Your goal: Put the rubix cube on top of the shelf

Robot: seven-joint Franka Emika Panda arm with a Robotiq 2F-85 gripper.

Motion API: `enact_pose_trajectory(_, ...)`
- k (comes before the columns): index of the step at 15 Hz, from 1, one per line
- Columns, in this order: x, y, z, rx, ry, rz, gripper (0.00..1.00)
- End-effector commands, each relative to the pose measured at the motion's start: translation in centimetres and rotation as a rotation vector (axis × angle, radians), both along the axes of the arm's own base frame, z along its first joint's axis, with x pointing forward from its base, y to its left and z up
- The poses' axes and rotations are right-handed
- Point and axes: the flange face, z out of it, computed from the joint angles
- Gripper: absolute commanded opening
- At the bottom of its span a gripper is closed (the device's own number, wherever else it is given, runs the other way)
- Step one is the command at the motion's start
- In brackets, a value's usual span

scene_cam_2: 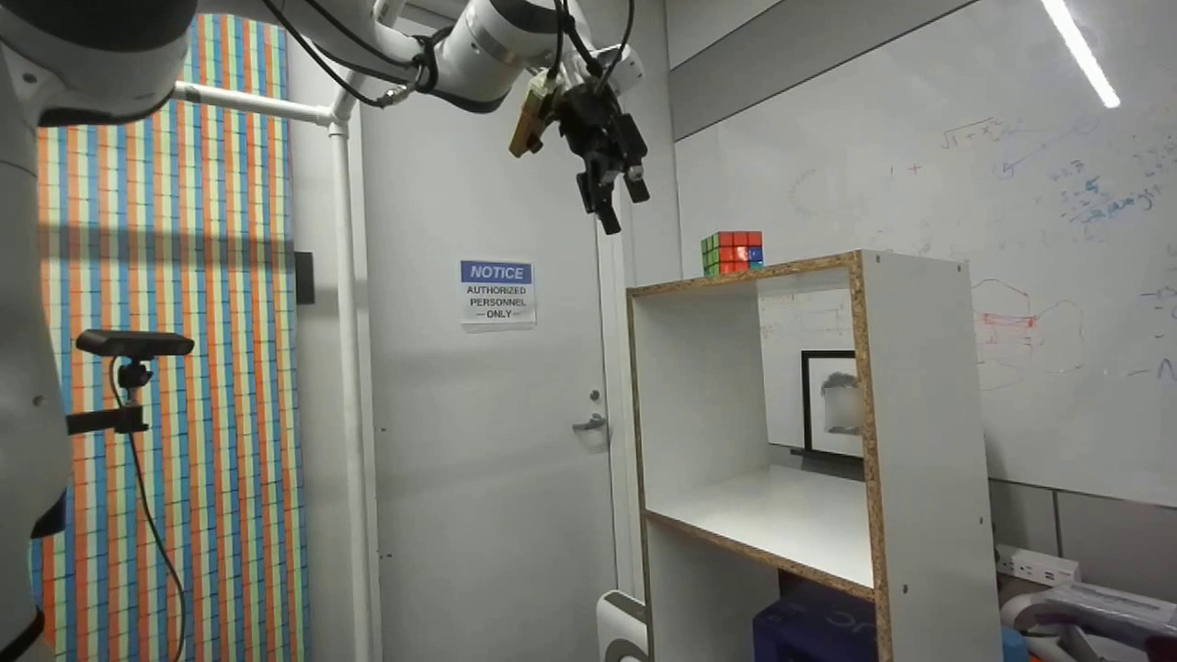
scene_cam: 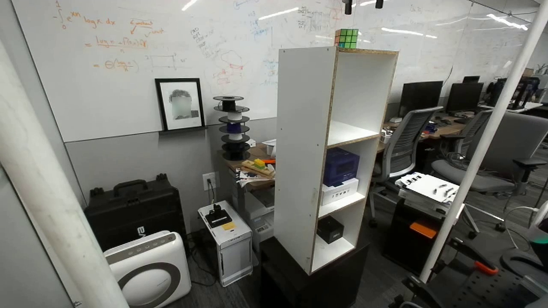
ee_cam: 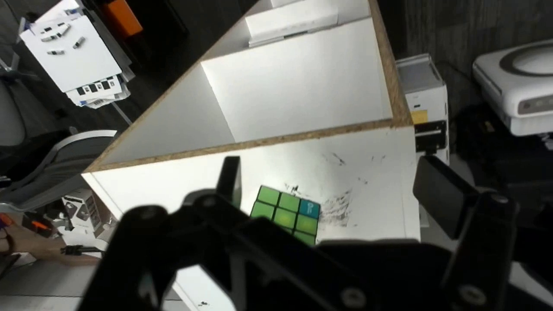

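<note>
The rubix cube (scene_cam: pixel 346 38) rests on the top panel of the tall white shelf (scene_cam: pixel 305 149) in both exterior views. The cube (scene_cam_2: pixel 733 254) sits near the top's open front edge, with red and green sides showing there, above the shelf's open compartment. In the wrist view the green top of the cube (ee_cam: pixel 286 211) is partly hidden by the gripper linkage, and the shelf top (ee_cam: pixel 367 160) shows scuff marks. My gripper (scene_cam_2: pixel 623 210) is open and empty, above and apart from the cube. Its fingertips (scene_cam: pixel 364 5) show at an exterior view's top edge; the wrist view shows its jaws (ee_cam: pixel 332 185) wide apart.
The shelf holds a dark blue box (scene_cam: pixel 341 167), a white box (scene_cam: pixel 340 192) and a black box (scene_cam: pixel 330 229) in lower compartments. It stands on a low black cabinet (scene_cam: pixel 314 278). A whiteboard (scene_cam: pixel 239 55) is behind. A white pole (scene_cam: pixel 483 141) and chairs (scene_cam: pixel 402 141) stand nearby.
</note>
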Motion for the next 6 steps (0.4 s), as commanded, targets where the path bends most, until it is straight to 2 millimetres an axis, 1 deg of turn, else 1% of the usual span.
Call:
enact_pose_trajectory(1, -4.1, -0.4, -1.2, 0.0, 0.103, 0.088, 1.0)
enact_pose_trajectory(2, -4.5, -1.2, -2.7, 0.009, 0.154, 0.074, 1.0)
enact_pose_trajectory(3, -2.7, 0.0, -1.1, -0.005, 0.099, 0.054, 1.0)
enact_pose_trajectory(5, -3.5, -0.8, -2.7, -0.003, 0.145, 0.054, 1.0)
enact_pose_trajectory(6, -3.6, -1.1, -3.0, -0.003, 0.155, 0.053, 1.0)
